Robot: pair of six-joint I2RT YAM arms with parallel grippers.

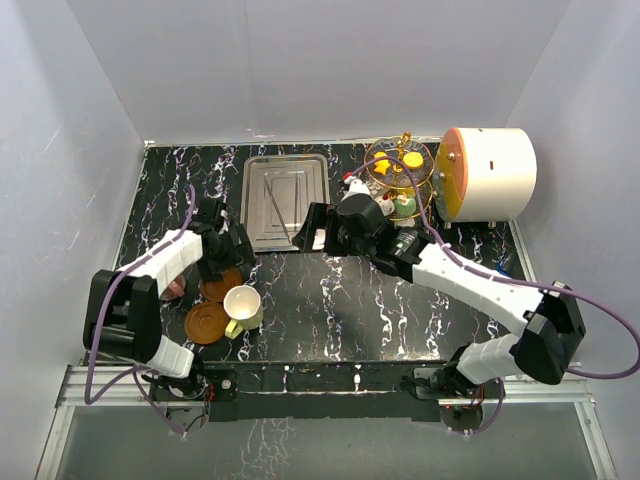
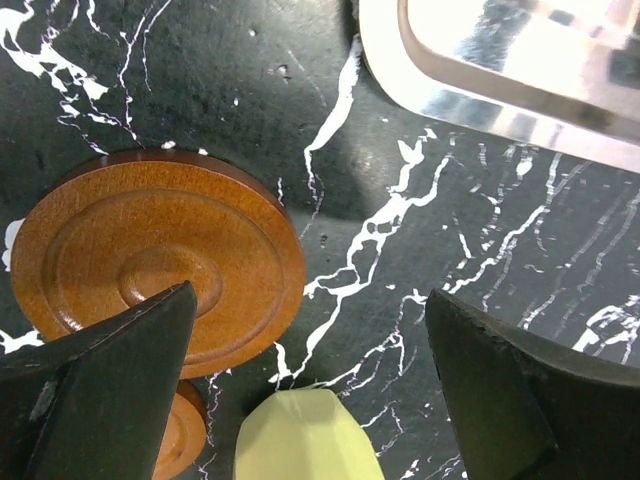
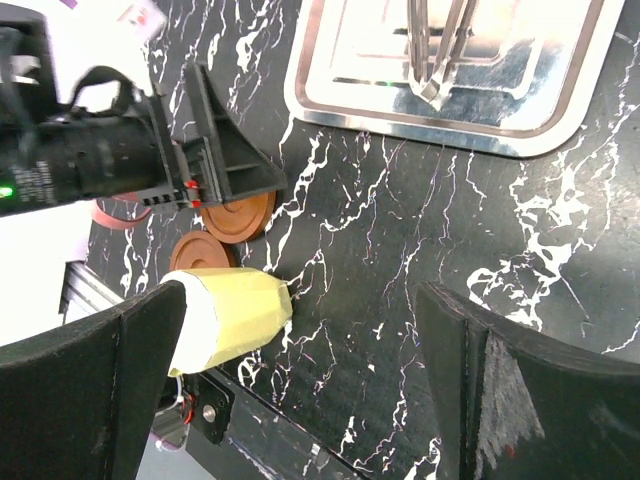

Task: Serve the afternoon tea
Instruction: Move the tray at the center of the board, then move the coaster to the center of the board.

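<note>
Two brown saucers lie on the black marble table at the left, one (image 1: 222, 285) just under my left gripper (image 1: 224, 250) and one (image 1: 207, 322) nearer the edge. The cream cup (image 1: 242, 305) sits on the table beside them, on neither saucer. The maroon cup (image 1: 172, 288) peeks out behind the left arm. In the left wrist view the gripper (image 2: 308, 300) is open and empty, over the saucer (image 2: 150, 260) and the cup (image 2: 305, 440). My right gripper (image 1: 312, 232) hangs open and empty mid-table. The gold stand (image 1: 400, 170) holds small cakes at the back right.
A steel tray (image 1: 285, 200) with tongs (image 3: 435, 50) lies at the back centre. A big white cylinder with an orange end (image 1: 490, 172) lies at the back right beside the stand. The right wrist view shows the cup (image 3: 230, 315) near the table's front edge.
</note>
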